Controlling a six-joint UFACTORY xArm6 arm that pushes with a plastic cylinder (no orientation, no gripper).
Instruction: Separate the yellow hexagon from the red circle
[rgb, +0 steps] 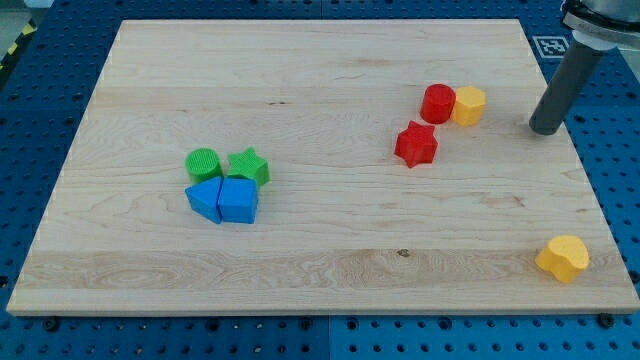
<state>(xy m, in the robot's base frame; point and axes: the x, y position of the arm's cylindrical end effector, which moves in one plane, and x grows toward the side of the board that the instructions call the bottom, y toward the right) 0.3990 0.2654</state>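
The yellow hexagon (468, 105) sits at the view's upper right, touching the right side of the red circle (437, 103). A red star (416, 144) lies just below and left of the red circle. My tip (546, 130) is the lower end of the dark rod at the view's right. It stands to the right of the yellow hexagon, apart from it by a clear gap and slightly lower in the view.
A green circle (203, 163), a green star (249, 166) and two blue blocks (205, 198) (238, 201) cluster at the view's left centre. A yellow heart-like block (563, 258) lies near the bottom right corner of the wooden board (320, 270).
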